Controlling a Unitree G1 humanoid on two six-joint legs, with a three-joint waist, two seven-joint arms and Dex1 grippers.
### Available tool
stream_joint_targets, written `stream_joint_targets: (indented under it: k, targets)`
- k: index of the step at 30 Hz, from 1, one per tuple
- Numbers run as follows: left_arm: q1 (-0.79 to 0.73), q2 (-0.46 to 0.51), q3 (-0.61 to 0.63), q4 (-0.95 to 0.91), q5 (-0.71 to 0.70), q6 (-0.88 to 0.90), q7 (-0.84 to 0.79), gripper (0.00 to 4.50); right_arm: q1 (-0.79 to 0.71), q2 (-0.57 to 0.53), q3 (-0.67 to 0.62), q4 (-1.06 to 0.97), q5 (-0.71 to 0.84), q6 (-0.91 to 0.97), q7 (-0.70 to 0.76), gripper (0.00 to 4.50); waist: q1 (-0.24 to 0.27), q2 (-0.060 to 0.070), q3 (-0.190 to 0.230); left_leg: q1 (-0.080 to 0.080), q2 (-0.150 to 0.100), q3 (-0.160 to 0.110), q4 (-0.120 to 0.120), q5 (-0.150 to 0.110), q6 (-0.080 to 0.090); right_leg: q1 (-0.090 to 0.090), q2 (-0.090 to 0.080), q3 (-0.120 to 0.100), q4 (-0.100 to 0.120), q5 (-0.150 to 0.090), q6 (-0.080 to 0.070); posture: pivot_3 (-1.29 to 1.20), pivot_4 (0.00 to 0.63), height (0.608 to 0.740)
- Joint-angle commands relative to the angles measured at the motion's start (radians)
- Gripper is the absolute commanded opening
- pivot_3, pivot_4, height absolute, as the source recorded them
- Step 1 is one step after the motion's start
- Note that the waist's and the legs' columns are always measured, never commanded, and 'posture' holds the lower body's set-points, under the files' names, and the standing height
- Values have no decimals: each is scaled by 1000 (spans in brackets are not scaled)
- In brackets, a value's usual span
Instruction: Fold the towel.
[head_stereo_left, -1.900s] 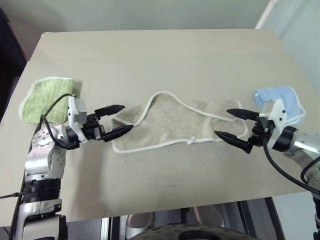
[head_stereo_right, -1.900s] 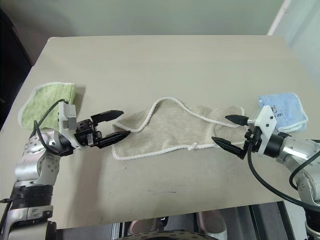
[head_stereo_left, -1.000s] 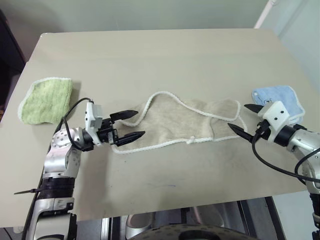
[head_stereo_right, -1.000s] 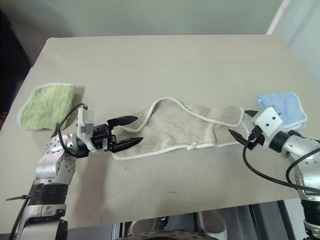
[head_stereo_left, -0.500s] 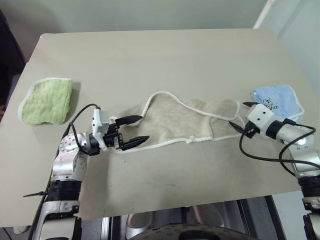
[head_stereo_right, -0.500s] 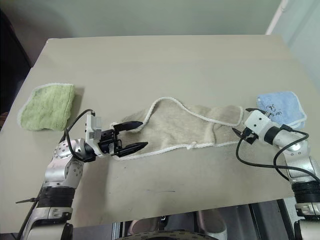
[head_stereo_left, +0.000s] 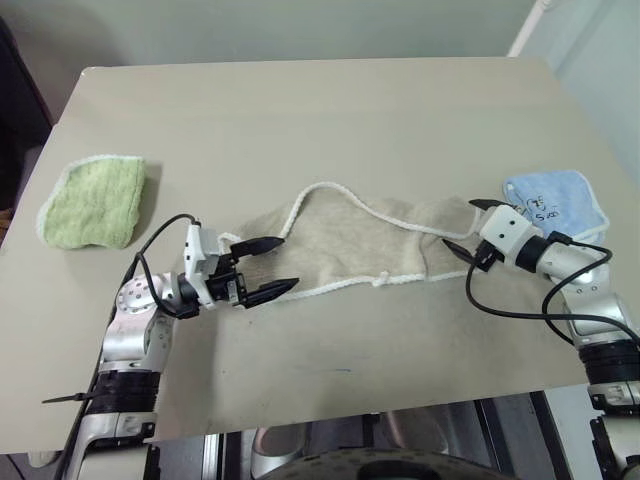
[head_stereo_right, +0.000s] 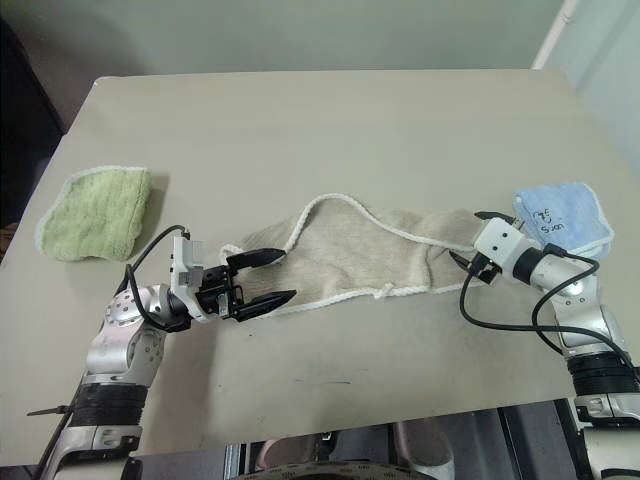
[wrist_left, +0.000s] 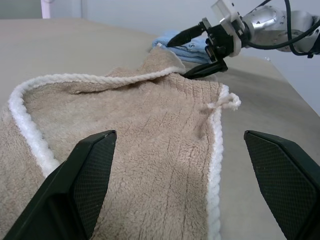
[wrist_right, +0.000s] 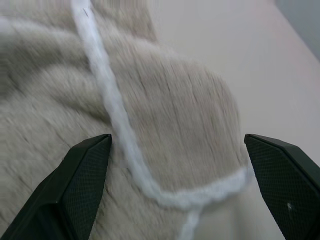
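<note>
The beige towel (head_stereo_left: 355, 245) is laid lengthwise across the middle of the tan table (head_stereo_left: 300, 110), rumpled and partly doubled over, its white corded edging looping up along the far side and a small white loop (wrist_left: 227, 101) lying at the near edge. No neat fold is yet seen.

The left gripper (head_stereo_left: 270, 267) is presented at the towel's left end, its fingers spread wide with one above and one below the cloth's edge; nothing is held. The right gripper (head_stereo_left: 460, 228) is presented at the opposite end, likewise wide open and empty, its fingers straddling the right corner just short of contact, as far as can be judged.

This placement is judged to be preparation for seizing both ends at once, so that the cloth can be lifted or stretched before folding.

A green folded cloth (head_stereo_left: 90, 200) lies well apart at the left, and a light-blue folded cloth (head_stereo_left: 555, 195) lies just behind the right gripper; neither is engaged.
</note>
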Motion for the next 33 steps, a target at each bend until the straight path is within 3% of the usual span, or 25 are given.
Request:
stream_joint_targets:
  k: [1, 14, 27, 30, 33]
  targets:
    - [-4, 10, 13, -47, -12, 6, 14, 4430, -30, 6, 1, 14, -30, -31, -34, 4500, 0, 0, 0, 0, 0, 0, 0, 0, 0, 0, 0, 0, 0, 0, 0, 0, 150, 740]
    - [-23, 18, 6, -97, -18, 50, 46, 4430, -97, -4, -18, 121, -110, -99, -160, 4500, 0, 0, 0, 0, 1, 0, -1, 0, 0, -1, 0, 0, 0, 3, 5, 0, 150, 740]
    - [-23, 26, 3, -138, -23, 75, 57, 4430, -77, -21, -26, 104, -63, -146, -126, 4500, 0, 1, 0, 0, 1, 0, -1, 0, 0, -1, 0, 0, 0, 3, 4, 0, 150, 740]
    - [-16, 38, -2, -157, -20, 89, 57, 4500, -65, -21, -23, 91, -39, -156, -92, 3958, 0, 0, 0, 0, 1, 0, -1, 0, 0, -1, 0, 0, 0, 3, 4, 0, 150, 740]
    - [-14, 44, 1, -167, -24, 97, 60, 4500, -61, -29, -24, 92, -39, -164, -78, 2966, 0, 1, 0, 0, 1, 0, -1, 0, 0, -1, 0, 0, 0, 1, 2, 0, 150, 740]
